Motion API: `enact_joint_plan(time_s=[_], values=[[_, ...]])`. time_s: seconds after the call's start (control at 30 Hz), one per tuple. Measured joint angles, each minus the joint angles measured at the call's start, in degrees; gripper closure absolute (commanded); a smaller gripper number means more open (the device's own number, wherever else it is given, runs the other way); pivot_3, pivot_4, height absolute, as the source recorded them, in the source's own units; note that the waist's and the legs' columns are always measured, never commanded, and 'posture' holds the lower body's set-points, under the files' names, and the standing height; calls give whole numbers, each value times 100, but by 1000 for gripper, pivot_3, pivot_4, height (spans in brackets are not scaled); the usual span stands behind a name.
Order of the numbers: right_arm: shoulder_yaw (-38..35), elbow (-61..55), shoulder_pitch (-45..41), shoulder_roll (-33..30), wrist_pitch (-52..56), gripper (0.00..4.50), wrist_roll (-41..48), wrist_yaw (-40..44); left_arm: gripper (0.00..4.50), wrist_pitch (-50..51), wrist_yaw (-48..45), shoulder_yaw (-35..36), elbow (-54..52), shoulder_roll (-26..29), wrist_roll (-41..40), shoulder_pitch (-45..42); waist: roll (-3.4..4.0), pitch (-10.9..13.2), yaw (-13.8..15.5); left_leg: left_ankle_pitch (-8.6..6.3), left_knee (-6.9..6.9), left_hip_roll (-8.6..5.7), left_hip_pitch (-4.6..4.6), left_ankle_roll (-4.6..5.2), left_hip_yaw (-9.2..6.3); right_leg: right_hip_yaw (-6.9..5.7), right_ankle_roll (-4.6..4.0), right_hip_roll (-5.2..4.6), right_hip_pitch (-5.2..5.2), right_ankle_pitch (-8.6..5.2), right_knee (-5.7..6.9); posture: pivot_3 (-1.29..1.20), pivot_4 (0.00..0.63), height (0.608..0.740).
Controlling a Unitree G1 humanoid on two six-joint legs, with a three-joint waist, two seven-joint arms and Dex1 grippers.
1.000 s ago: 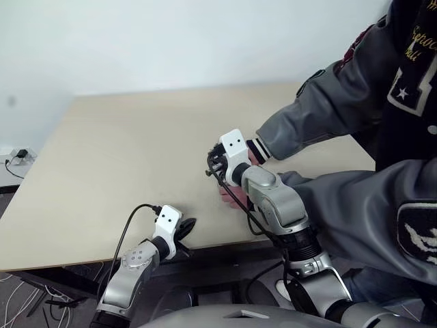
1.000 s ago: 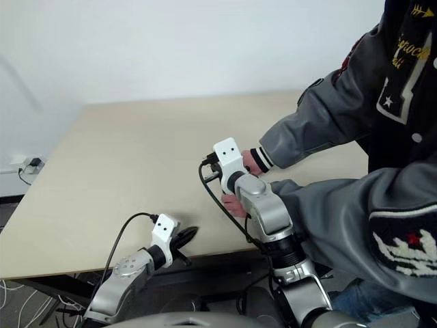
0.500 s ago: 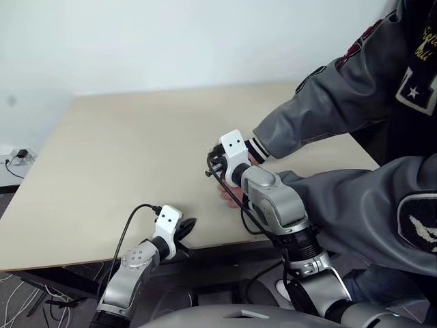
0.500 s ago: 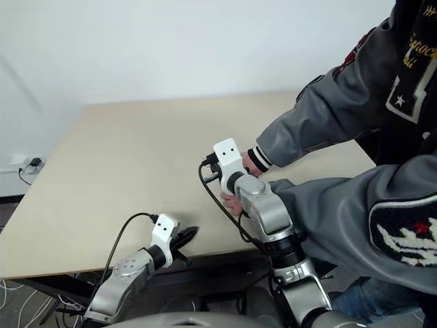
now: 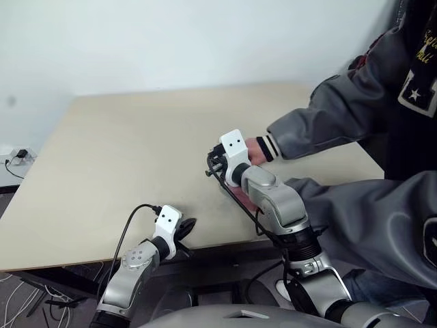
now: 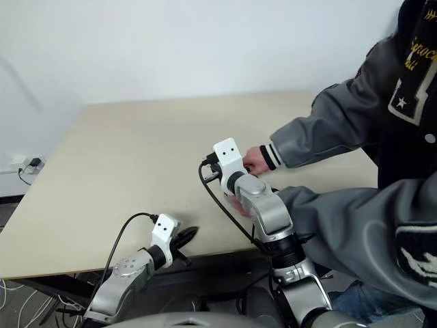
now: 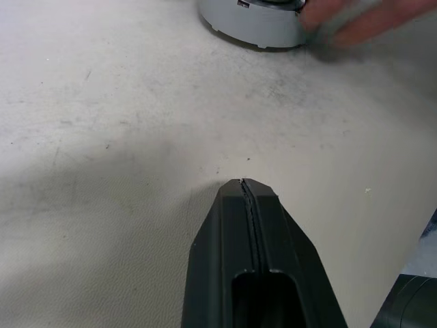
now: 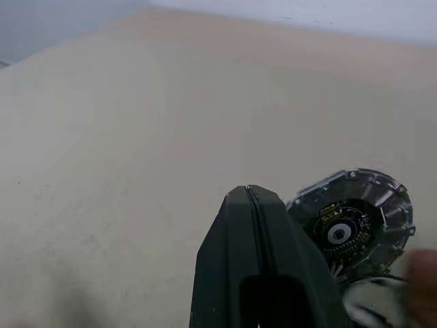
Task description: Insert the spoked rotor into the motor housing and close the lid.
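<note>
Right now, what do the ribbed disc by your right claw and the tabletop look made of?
The lid looks like cast or machined metal: silver-grey, dull sheen, radial ribs around a dark centre, probably aluminium. The table looks like beige laminate or painted board: matt, smooth, faintly scuffed. Neither is certain from looks alone.

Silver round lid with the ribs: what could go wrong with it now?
The person's hand is right beside the silver ribbed round lid, so the right gripper might bump the hand if it moves in. That gripper is shut, so reaching now may just shove the lid.
</note>
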Motion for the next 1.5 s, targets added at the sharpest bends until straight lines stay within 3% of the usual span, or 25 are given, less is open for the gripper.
enact_joint_plan(time_s=[1.5], values=[[-10, 0, 0, 7, 6, 4487, 15, 0, 4500, -8, -9, -1, 0, 22, 0, -14, 0, 0, -2, 0, 0, 0, 0, 0, 0, 0, 0, 0, 0, 0, 0, 0, 0, 740]])
